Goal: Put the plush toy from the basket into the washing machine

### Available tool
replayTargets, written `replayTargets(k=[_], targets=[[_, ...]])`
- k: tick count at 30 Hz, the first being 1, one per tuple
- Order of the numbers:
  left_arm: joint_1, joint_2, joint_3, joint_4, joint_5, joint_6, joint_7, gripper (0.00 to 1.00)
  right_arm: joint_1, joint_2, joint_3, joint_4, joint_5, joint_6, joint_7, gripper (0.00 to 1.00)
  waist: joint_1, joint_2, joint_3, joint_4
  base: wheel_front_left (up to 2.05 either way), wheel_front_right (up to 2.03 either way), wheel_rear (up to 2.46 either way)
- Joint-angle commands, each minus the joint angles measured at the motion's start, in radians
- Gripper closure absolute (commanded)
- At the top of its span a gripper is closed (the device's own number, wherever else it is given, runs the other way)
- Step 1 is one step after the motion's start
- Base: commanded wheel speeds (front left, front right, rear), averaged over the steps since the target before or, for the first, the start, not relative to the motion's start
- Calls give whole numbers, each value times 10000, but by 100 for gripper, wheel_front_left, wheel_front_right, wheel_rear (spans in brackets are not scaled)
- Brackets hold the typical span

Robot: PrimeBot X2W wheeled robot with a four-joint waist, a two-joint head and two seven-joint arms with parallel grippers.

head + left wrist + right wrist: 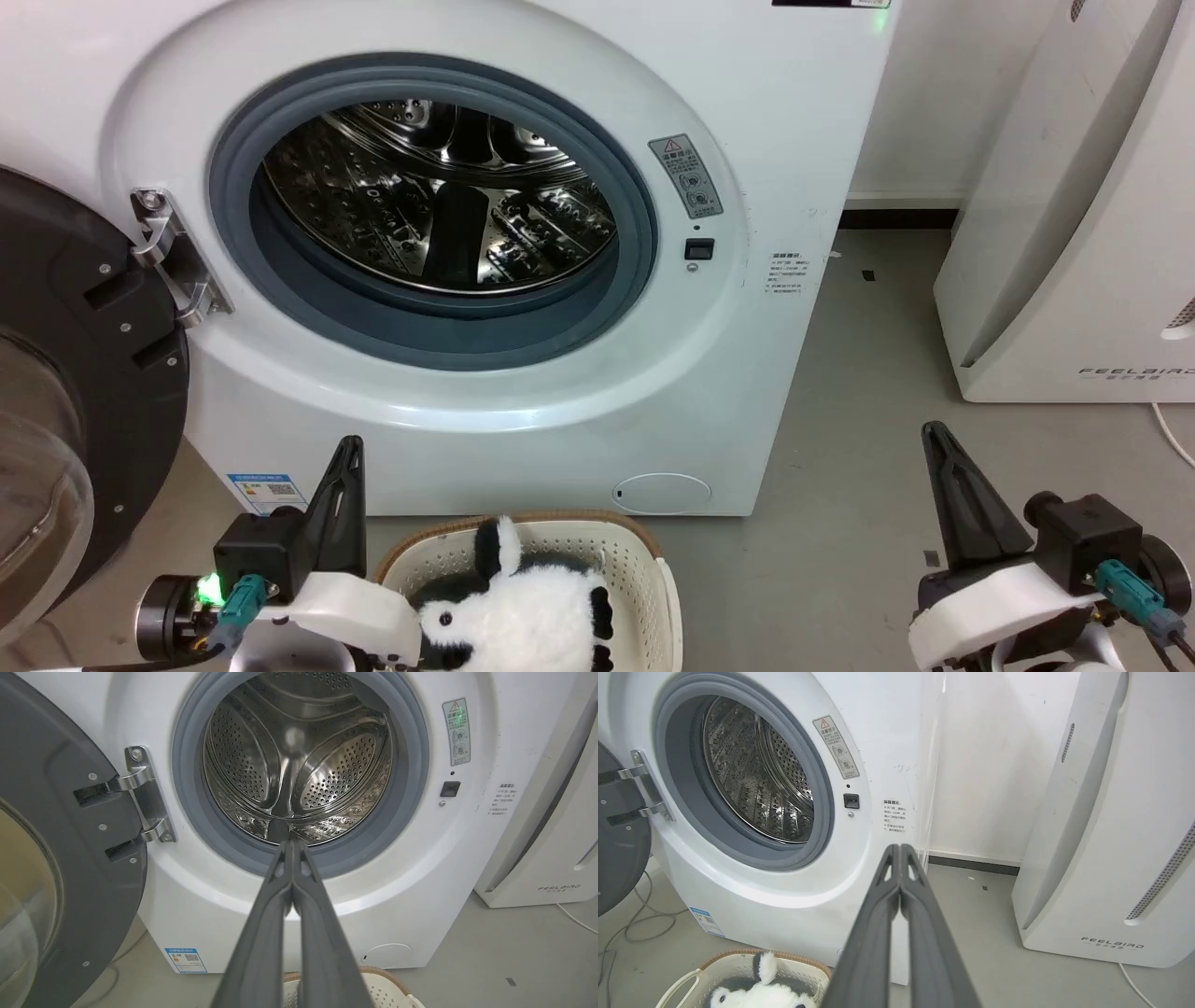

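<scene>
The black-and-white plush toy (pixel 537 611) lies in the cream basket (pixel 644 569) on the floor in front of the washing machine (pixel 523 411); the plush toy (pixel 759 994) and the basket (pixel 714 966) also show in the right wrist view. The porthole stands uncovered, showing the steel drum (pixel 299 760), and the black-framed door (pixel 65 392) hangs swung out to the left. My left gripper (pixel 352 446) is shut and empty, raised just left of the basket; in its wrist view the left gripper (pixel 290 843) points at the drum. My right gripper (pixel 934 431) is shut and empty, off to the right.
A white slanted appliance lettered FEELBIRD (pixel 1083 233) stands right of the washer, a white cord (pixel 1172 434) beside it. Grey cables (pixel 630 919) lie on the floor under the door. Bare grey floor (pixel 859 448) stretches between washer and appliance.
</scene>
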Motion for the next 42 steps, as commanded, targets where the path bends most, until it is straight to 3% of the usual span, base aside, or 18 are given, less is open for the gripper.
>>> replayTargets(k=[1, 30, 31, 42], targets=[[108, -8, -21, -31, 104, 65, 50, 100, 125, 8, -32, 45, -125, -5, 46, 100, 0, -1, -7, -1, 0, 0, 0], [140, -27, -95, -43, 463, 249, 622, 100, 163, 11, -176, 200, -538, -7, 622, 100, 0, -1, -166, -30, 0, 0, 0], [1, -19, -71, -2, 385, 201, 590, 0, 44, 0, -146, 159, -443, 0, 606, 0, 0, -1, -167, -30, 0, 0, 0], [32, -20, -151, 99, 241, 227, 441, 0, 51, 1, -187, 183, -358, 1, 440, 0, 0, -1, -108, -44, 0, 0, 0]])
